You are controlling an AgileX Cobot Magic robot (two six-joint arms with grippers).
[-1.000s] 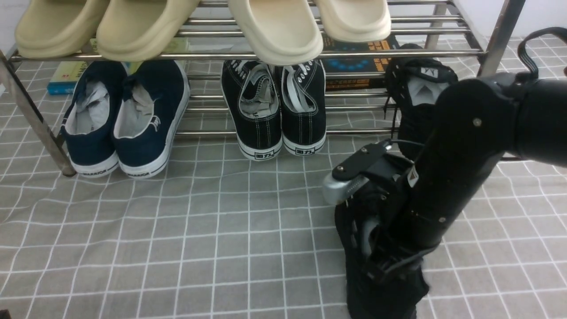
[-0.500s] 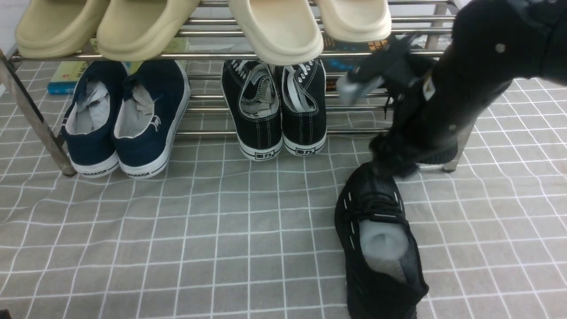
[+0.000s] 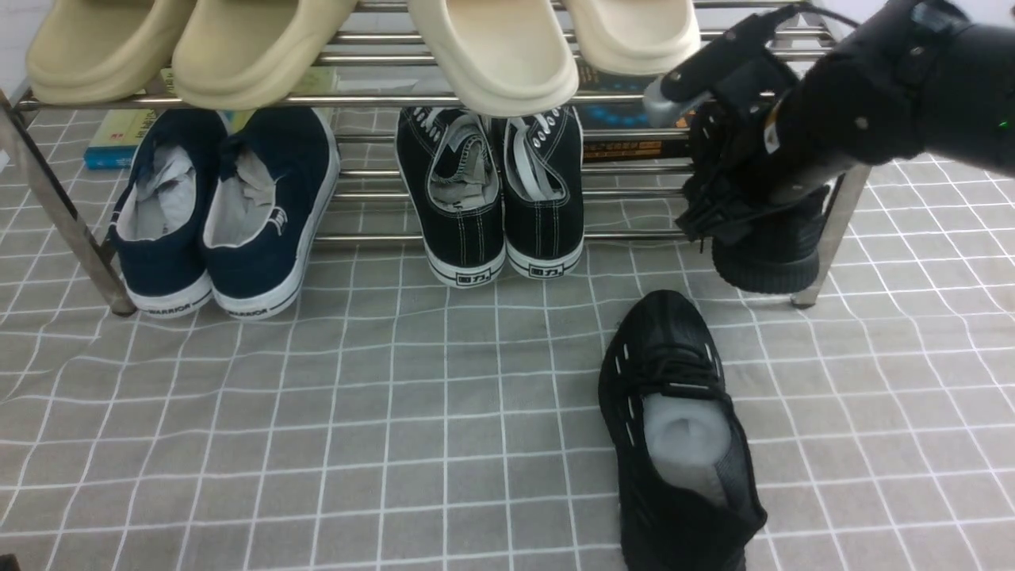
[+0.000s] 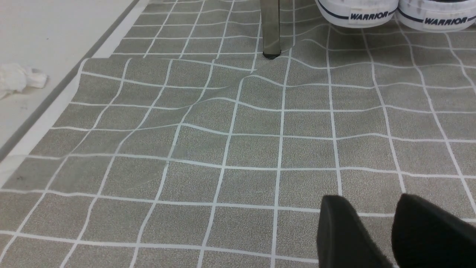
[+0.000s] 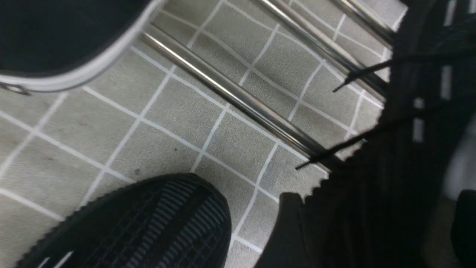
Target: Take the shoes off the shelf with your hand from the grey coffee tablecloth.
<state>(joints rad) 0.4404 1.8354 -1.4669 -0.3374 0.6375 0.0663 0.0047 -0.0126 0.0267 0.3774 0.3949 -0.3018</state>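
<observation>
One black knit shoe (image 3: 674, 428) lies on the grey checked tablecloth (image 3: 317, 412) in front of the shelf, with grey stuffing showing; its toe shows in the right wrist view (image 5: 156, 219). The other shoe (image 3: 773, 258) sits at the right end of the silver shelf's (image 3: 476, 99) lower tier. My right gripper (image 3: 718, 222) is down at this shoe. In the right wrist view the gripper (image 5: 375, 223) is open, its jaws straddling the shoe's side wall (image 5: 409, 130). My left gripper (image 4: 372, 201) is part open and empty, low over the cloth (image 4: 223, 130).
Navy sneakers (image 3: 222, 214) and black canvas sneakers (image 3: 492, 190) fill the lower tier's left and middle. Beige slippers (image 3: 238, 47) hang over the top tier. Books (image 3: 634, 119) lie behind. A shelf leg (image 4: 270, 29) and the cloth's edge with crumpled paper (image 4: 18, 76) are near the left arm.
My right arm let go of the first shoe on the cloth, rose, and swung back to the second shoe on the shelf's lower tier. The left arm has not moved.
</observation>
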